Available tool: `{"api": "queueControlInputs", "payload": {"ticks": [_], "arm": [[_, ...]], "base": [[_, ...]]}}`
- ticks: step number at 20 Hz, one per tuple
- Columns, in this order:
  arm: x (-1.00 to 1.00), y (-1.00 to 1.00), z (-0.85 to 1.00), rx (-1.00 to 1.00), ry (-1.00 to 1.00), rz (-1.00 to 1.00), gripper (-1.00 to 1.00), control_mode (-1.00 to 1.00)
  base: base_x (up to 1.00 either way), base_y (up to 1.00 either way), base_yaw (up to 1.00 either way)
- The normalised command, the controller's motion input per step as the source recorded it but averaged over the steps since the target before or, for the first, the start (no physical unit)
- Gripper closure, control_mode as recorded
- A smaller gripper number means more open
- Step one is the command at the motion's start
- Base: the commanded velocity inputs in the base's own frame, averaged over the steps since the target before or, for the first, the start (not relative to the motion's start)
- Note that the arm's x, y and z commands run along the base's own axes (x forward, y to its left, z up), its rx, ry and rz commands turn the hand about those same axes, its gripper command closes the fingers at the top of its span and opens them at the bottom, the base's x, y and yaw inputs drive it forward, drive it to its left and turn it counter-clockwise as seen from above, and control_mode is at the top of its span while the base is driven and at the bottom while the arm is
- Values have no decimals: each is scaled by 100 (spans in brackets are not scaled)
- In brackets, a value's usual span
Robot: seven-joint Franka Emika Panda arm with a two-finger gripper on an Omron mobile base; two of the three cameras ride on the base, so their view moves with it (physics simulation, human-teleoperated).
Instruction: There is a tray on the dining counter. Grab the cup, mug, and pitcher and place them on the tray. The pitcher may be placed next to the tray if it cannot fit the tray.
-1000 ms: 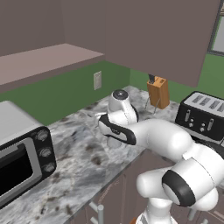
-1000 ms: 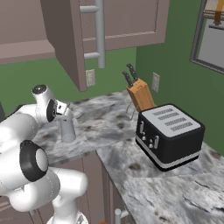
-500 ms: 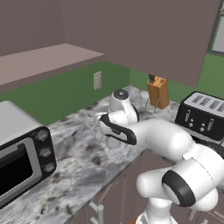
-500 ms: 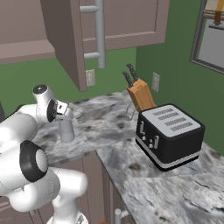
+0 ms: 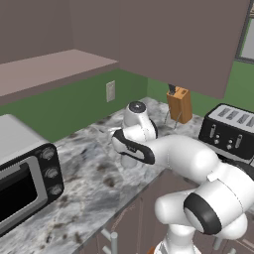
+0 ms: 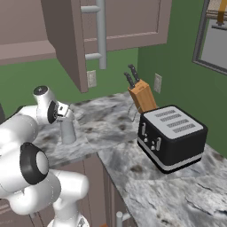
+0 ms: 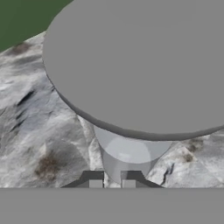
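Tool (image 7: 112, 177) clenched on pitcher (image 6: 68, 131) rim, pitcher upright on marbled tabletop (image 6: 106, 122) left of toaster (image 6: 172, 136). Lift straight up, keep it vertical, check the thin wall isn't slipping before swinging toward the tray.

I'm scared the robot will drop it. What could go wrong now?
1. The gripper pinches only the top rim of the tall pale grey see-through pitcher, so it might slip or tip when lifted.
2. The black toaster and wooden knife block stand nearby; a wide swing could bump them.
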Motion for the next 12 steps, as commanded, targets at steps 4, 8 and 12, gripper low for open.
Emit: {"api": "queueControlInputs", "payload": {"ticks": [4,8,12], "arm": [[0,0,0,0,0,0,100,-100],[0,0,0,0,0,0,100,-100],[-5,0,2,0,-2,0,100,-100]], "base": [[0,0,0],[0,0,0],[0,0,0]]}}
